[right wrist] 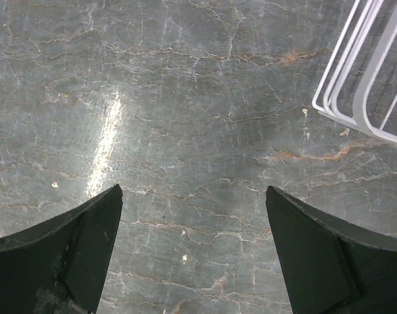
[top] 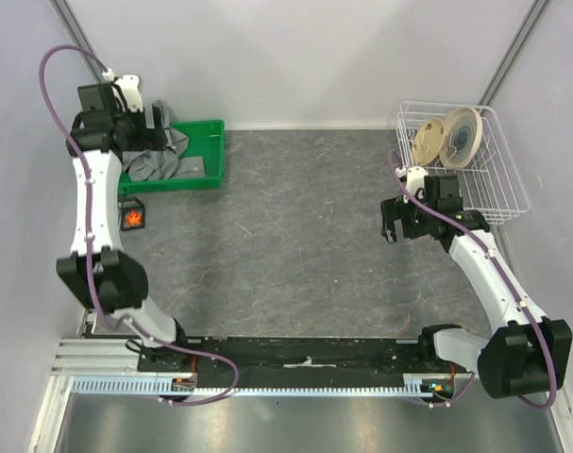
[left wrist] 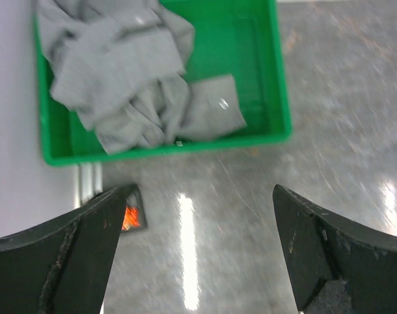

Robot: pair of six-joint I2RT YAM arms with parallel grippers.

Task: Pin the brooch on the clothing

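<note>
The clothing (top: 163, 162) is a crumpled grey shirt lying in a green tray (top: 213, 142) at the back left. In the left wrist view the clothing (left wrist: 120, 72) fills the left part of the tray (left wrist: 280, 98). The brooch (top: 133, 219), an orange-red flame on a small dark square, lies on the table in front of the tray, close to the left edge. My left gripper (top: 161, 127) hovers above the tray, open and empty. The brooch (left wrist: 132, 217) peeks out beside that gripper's (left wrist: 203, 190) left finger. My right gripper (top: 392, 226) hangs open over bare table at the right.
A white wire basket (top: 484, 179) holding round disc-shaped items (top: 446, 137) stands at the back right. Its corner (right wrist: 362, 78) shows beside my right gripper (right wrist: 193, 190). Grey marbled table top (top: 295, 217) lies between the arms. Walls close the left and back.
</note>
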